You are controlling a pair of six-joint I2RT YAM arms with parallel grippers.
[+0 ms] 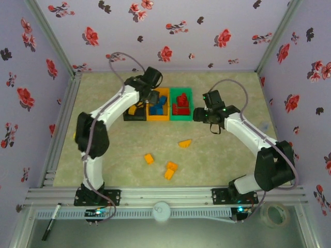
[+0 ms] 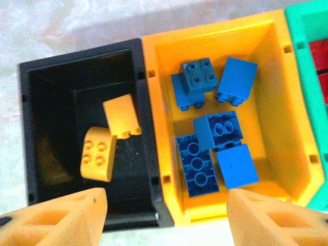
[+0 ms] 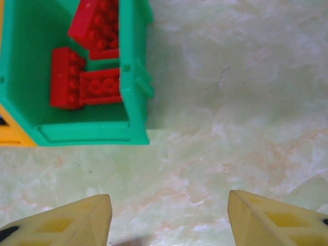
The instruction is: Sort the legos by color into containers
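Three joined bins stand at the back of the table: black [image 1: 135, 118], orange [image 1: 158, 118] and green [image 1: 181, 118]. In the left wrist view the black bin [image 2: 82, 56] holds two yellow-orange legos [image 2: 121, 117], the orange bin [image 2: 277, 102] holds several blue legos [image 2: 200, 77], and red legos [image 2: 320, 56] lie in the green bin [image 2: 297, 31]. My left gripper [image 2: 166, 215] hangs open and empty above the black-orange divide [image 1: 147, 102]. My right gripper [image 1: 198, 114] is open over bare table [image 3: 169, 220], just right of the green bin [image 3: 134, 77] with its red legos [image 3: 87, 77]. Several yellow-orange legos lie loose on the table [image 1: 184, 143], [image 1: 149, 158], [image 1: 170, 169].
Flowered walls close in the table on three sides. An aluminium rail [image 1: 165, 196] runs along the front edge. In front of it lie a black marker [image 1: 51, 222], a white knob [image 1: 162, 211] and a tape roll [image 1: 274, 214].
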